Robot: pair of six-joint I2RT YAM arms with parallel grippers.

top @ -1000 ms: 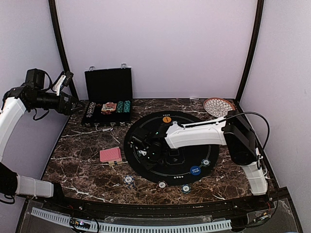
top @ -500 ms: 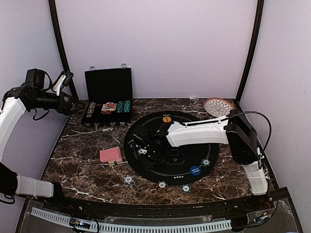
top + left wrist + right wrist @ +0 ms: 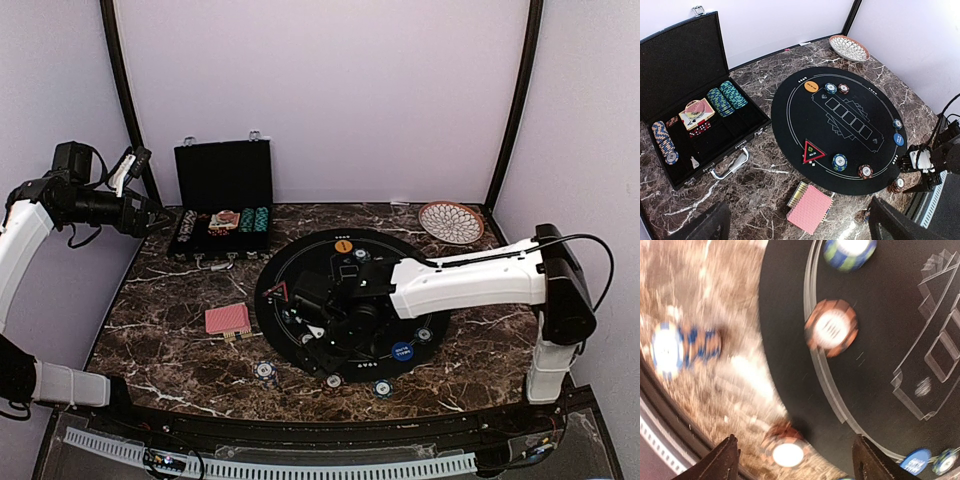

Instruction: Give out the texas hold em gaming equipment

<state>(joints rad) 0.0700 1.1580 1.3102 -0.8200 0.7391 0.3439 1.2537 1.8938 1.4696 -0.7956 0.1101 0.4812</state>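
Your right end effector [image 3: 795, 436] hangs over the near-left part of the mat [image 3: 300, 262], fingers spread wide and holding nothing. An orange-edged chip [image 3: 831, 327] lies on the mat beneath it. That arm stretches flat across from the right. Your left end effector [image 3: 799, 201] hangs high at the left, wide and empty. The cards [image 3: 228, 319] lie on the desk [image 3: 170, 330] beside the mat.

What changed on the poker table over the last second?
The right arm shifted, pulling the right gripper up and slightly toward the near side of the mat and uncovering the red triangle; its jaws stand open, empty. The left gripper, card deck and near-edge chips stayed put.
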